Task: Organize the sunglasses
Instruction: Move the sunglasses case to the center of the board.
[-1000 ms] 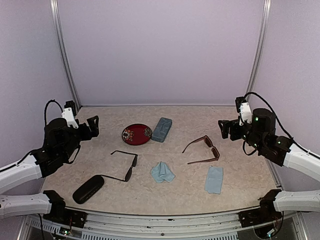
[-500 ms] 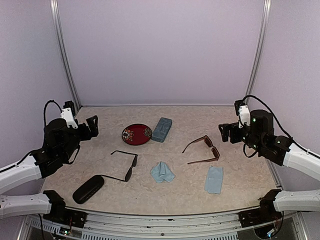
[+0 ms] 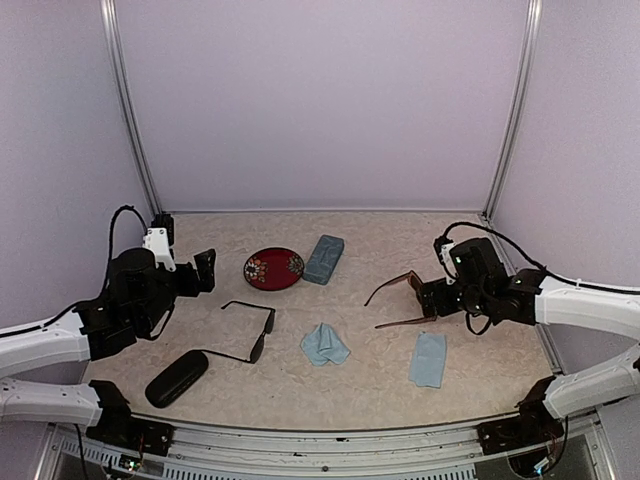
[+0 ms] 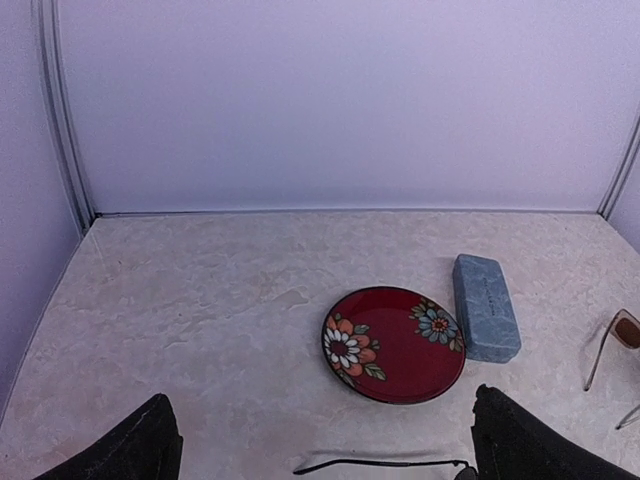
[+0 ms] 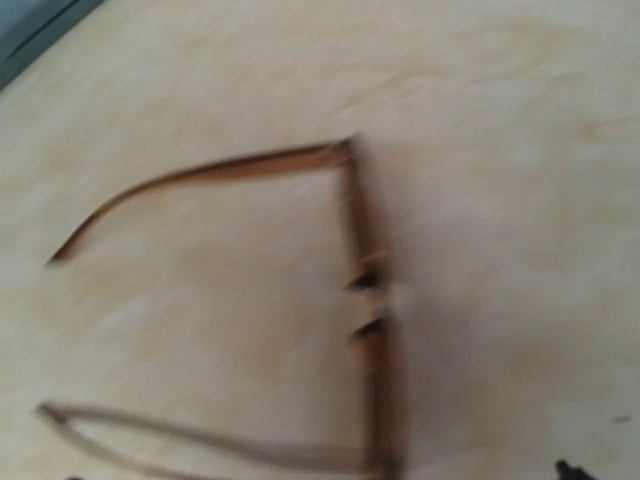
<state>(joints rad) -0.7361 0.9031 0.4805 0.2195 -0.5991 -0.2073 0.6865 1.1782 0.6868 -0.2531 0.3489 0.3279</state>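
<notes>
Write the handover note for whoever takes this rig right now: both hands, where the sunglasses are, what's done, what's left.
Left hand: open, empty, hovering short of the thin black-framed sunglasses.
Right hand: open, empty, hovering above the thick reddish-brown sunglasses; no contact yet.
Both pairs lie unfolded on the marbled table, black pair left of centre, brown pair right.
Black oval case near the front left, blue-grey rectangular case at the back; both look shut.
Done: nothing yet. Left: both pairs, probably to fold and put away.
</notes>
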